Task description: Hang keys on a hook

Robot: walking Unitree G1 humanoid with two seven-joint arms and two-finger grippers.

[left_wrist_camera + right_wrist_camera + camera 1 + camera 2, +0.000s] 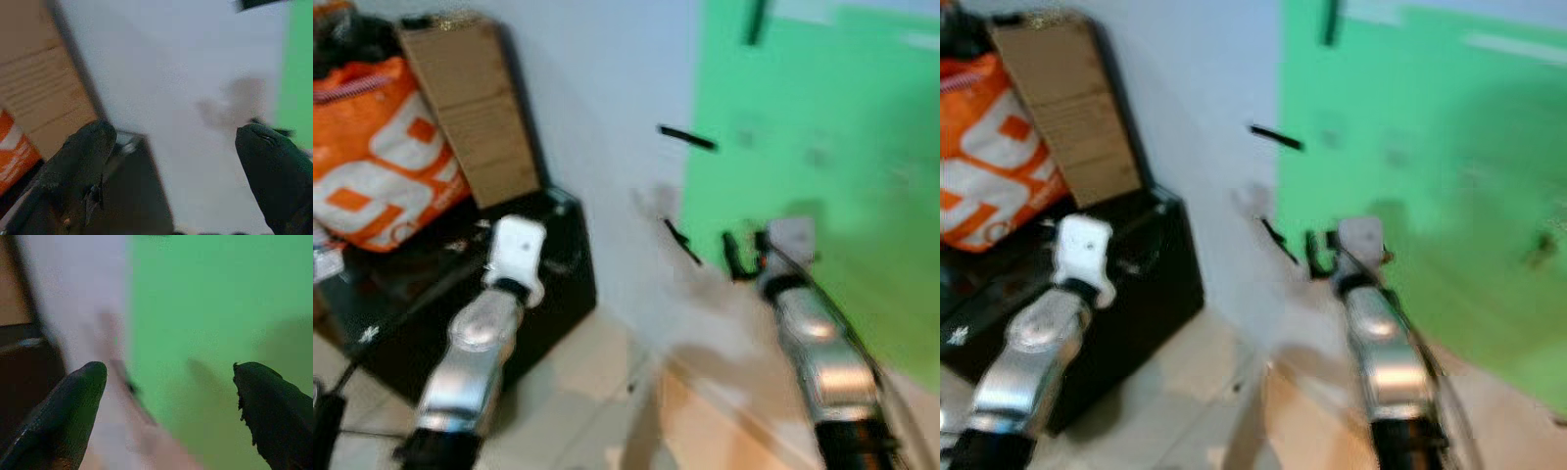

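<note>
Green panel faces both raised pincers, each spread wide, empty.

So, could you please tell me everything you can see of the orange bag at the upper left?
The orange bag looks like soft, glossy woven plastic with large white markings, too blurred to read. It bulges as if full and sits upright on the black cabinet, leaning against the brown cardboard sheet by the white wall. Something dark shows at its top. Neither gripper touches it.

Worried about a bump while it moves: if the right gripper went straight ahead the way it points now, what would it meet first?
Probably the green wall panel; the open right gripper faces it with nothing between, though blur hides depth.
</note>
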